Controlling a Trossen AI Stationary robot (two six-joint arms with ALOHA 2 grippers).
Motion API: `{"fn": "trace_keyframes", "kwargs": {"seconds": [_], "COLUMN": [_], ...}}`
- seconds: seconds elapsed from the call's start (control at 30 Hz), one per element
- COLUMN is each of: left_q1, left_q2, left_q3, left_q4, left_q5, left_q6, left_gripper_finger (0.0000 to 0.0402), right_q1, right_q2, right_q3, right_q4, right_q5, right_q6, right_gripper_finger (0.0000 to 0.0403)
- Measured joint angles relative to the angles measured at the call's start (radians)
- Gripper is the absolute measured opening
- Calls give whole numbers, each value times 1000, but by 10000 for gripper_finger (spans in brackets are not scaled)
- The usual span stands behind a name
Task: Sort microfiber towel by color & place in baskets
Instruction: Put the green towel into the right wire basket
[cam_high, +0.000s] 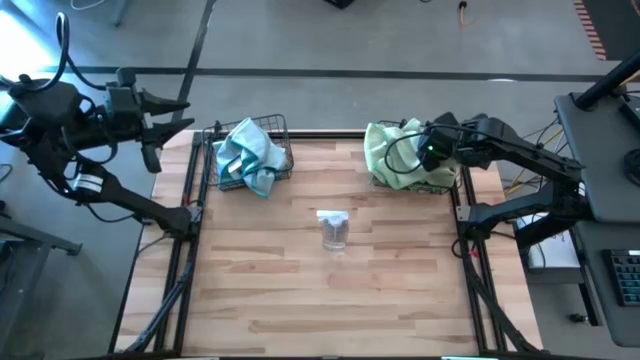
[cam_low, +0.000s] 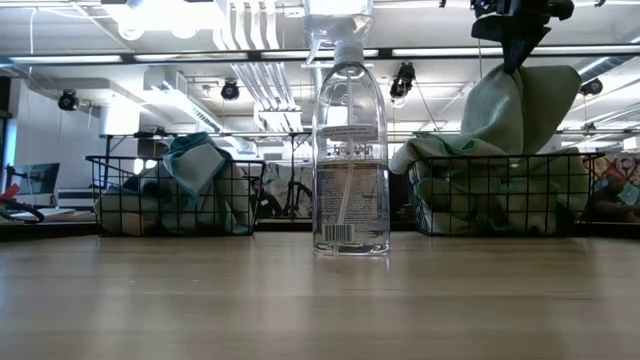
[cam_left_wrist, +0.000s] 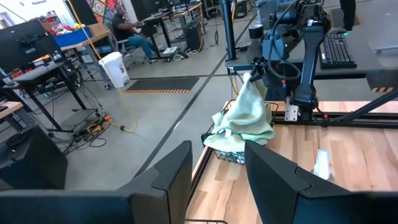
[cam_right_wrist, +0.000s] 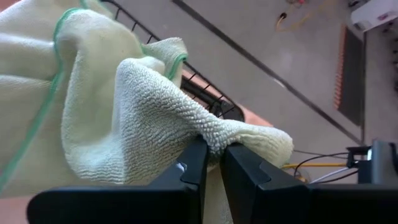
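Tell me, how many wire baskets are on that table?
2. One basket sits at the far left holding blue towels; the other basket sits far right, heaped with green towels.

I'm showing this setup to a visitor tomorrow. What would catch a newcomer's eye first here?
Probably the right end effector, shut on a pale green towel held up over the right basket, already heaped with green cloths. Next, the clear spray bottle standing alone mid-table, dominating the low view. Then the left basket of light blue towels, with the left end effector off the table's edge.
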Motion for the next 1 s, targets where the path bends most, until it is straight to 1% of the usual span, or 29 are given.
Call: {"fn": "trace_keyframes", "kwargs": {"seconds": [0.2, 0.77, 0.93, 1.0], "left_q1": [0, 0, 0, 0], "left_q2": [0, 0, -2, -4], "left_q3": [0, 0, 0, 0], "left_q4": [3, 7, 7, 7], "left_q5": [2, 2, 2, 2], "left_q6": [-2, 0, 0, 0], "left_gripper_finger": [132, 132, 132, 132], "right_q1": [0, 0, 0, 0], "right_q2": [0, 2, 8, 12], "right_q3": [0, 0, 0, 0], "right_q4": [0, 11, 38, 36], "right_q5": [26, 28, 87, 88], "right_q6": [-4, -5, 42, 41], "right_gripper_finger": [38, 38, 38, 38]}}
